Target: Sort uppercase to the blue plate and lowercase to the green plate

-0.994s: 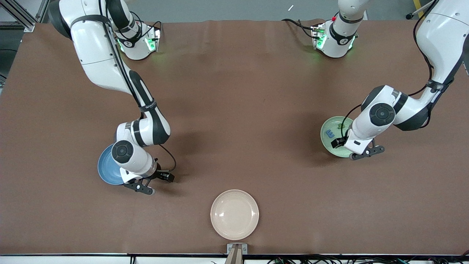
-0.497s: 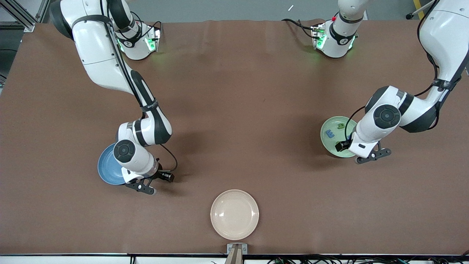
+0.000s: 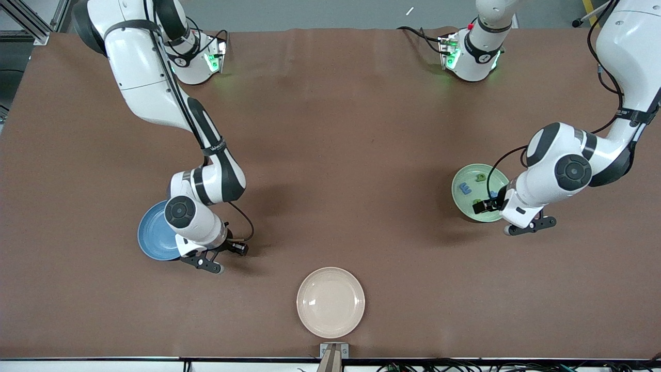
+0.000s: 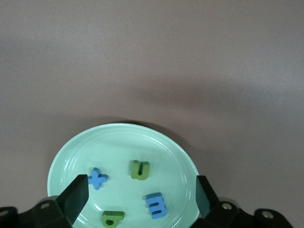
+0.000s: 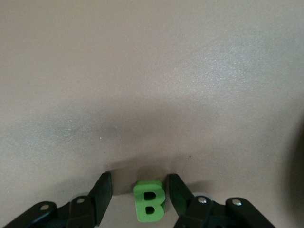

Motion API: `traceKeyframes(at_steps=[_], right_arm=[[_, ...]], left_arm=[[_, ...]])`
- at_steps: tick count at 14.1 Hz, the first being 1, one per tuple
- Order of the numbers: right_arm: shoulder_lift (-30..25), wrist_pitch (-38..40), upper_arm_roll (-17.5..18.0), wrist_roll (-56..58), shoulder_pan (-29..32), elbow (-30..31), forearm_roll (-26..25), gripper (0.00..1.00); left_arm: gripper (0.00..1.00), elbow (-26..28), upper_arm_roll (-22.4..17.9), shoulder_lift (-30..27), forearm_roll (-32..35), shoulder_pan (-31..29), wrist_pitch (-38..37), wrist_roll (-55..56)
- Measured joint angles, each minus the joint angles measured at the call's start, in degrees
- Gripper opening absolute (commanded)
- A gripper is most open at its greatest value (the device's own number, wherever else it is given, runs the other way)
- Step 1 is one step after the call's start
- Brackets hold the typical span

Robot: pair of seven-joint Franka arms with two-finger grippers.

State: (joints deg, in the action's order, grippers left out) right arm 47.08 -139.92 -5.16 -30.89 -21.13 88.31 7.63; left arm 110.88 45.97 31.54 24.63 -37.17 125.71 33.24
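The pale green plate (image 3: 465,206) lies toward the left arm's end of the table. It holds a blue x (image 4: 98,178), a green u (image 4: 140,169), a blue m-shaped piece (image 4: 156,205) and a green g-shaped piece (image 4: 111,217). My left gripper (image 3: 530,226) is open and empty, raised over that plate's rim; it also shows in the left wrist view (image 4: 141,191). The blue plate (image 3: 152,237) lies toward the right arm's end, partly hidden by the arm. My right gripper (image 3: 204,262) is low beside it, its open fingers on either side of a green B (image 5: 149,205) lying on the brown table. The other uppercase letters are out of view.
A cream-beige plate (image 3: 330,302) lies near the table's front edge, at the middle. Both arm bases stand along the edge farthest from the front camera. The right arm's wrist hangs over part of the blue plate.
My left arm has risen a little over the green plate. My right gripper has barely moved beside the blue plate.
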Motion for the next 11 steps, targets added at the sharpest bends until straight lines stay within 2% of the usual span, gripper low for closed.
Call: traceKeyframes(at_steps=[4, 6, 8, 10, 11], right_arm=[[-0.07, 1.50, -0.04, 0.00, 0.01, -0.44, 0.01, 0.43], [-0.10, 2.37, -0.07, 0.00, 0.01, -0.71, 0.02, 0.26], [-0.40, 3.18, -0.10, -0.03, 0.01, -0.98, 0.03, 0.04], [-0.47, 4.33, -0.19, -0.04, 0.08, -0.97, 0.11, 0.01], [-0.47, 4.50, -0.20, -0.04, 0.12, -1.03, 0.16, 0.01]], left_arm=[[0.99, -0.69, -18.30, -5.99, -14.60, 17.08, 0.00, -10.13], [0.99, -0.70, -27.37, -8.14, -20.32, 26.32, -0.04, -12.92], [0.99, -0.70, -36.60, -9.46, -24.89, 35.91, -0.14, -14.71], [0.99, -0.80, -45.70, -10.06, -27.34, 45.46, -0.15, -15.21], [0.99, -1.01, -48.26, -10.32, -27.54, 48.32, -0.15, -15.21]])
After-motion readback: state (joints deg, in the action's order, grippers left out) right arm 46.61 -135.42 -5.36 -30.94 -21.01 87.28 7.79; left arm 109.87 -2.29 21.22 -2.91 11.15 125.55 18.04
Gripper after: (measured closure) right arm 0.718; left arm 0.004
